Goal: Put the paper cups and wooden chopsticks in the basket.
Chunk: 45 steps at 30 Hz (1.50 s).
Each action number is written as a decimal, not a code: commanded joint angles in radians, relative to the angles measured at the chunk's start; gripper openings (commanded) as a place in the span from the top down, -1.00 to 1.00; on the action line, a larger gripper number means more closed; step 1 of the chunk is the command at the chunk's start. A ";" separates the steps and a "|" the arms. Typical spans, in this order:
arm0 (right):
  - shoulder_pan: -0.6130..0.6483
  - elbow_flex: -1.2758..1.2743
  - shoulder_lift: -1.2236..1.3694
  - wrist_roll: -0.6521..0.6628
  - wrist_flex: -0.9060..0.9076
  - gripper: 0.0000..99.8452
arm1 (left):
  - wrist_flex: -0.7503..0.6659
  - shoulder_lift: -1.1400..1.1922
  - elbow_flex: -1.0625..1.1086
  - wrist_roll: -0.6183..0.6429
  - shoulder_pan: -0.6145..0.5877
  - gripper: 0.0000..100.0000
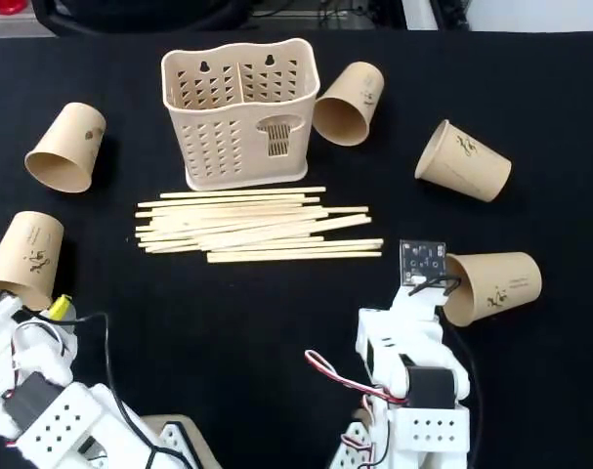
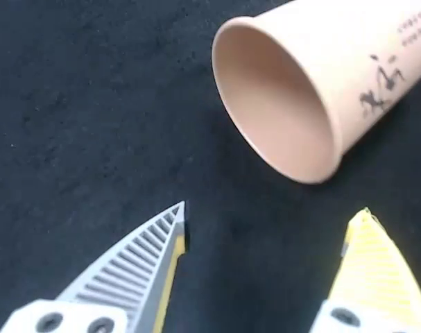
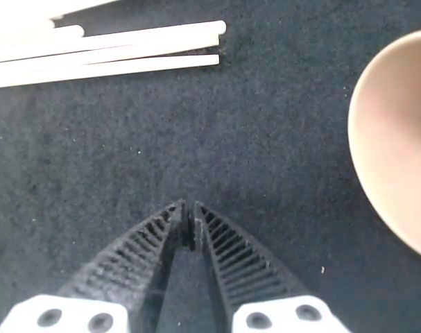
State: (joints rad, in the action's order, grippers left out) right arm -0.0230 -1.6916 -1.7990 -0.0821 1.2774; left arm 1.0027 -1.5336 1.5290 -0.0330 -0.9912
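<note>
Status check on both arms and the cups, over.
Left gripper open, facing a tipped cup. Right gripper shut, empty, between chopsticks and another cup. Five cups, all chopsticks on the table, none in the basket. Nothing blocking.

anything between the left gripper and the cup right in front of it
Nothing visible. The left gripper is open, and bare black table lies between its fingertips and the rim of the paper cup, which lies on its side with its mouth towards the gripper.
</note>
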 commanded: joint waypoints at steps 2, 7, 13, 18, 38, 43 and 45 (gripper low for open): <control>-0.006 0.005 -0.050 0.002 0.005 0.96 | -0.112 0.003 0.015 0.117 -0.004 0.29; -0.006 0.005 -0.050 0.002 0.005 0.96 | -0.269 0.003 0.094 0.192 0.124 0.29; -0.006 0.005 -0.050 0.002 0.005 0.96 | -0.499 0.012 0.177 0.233 0.237 0.30; -0.006 0.005 -0.050 0.002 0.005 0.96 | -0.496 0.015 0.176 0.224 0.255 0.40; -0.006 0.005 -0.050 0.002 0.005 0.96 | -0.153 0.018 -0.035 0.129 0.240 0.68; -0.008 0.005 -0.050 0.002 0.005 0.96 | 0.054 0.018 -0.209 0.181 0.352 0.74; -0.009 0.005 -0.050 0.002 0.005 0.96 | 0.081 0.018 -0.236 0.181 0.364 0.75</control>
State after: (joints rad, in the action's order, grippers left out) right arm -0.0230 -1.6916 -1.7990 -0.0821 1.2774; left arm 1.0334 -1.5213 1.3955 0.1373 -0.6598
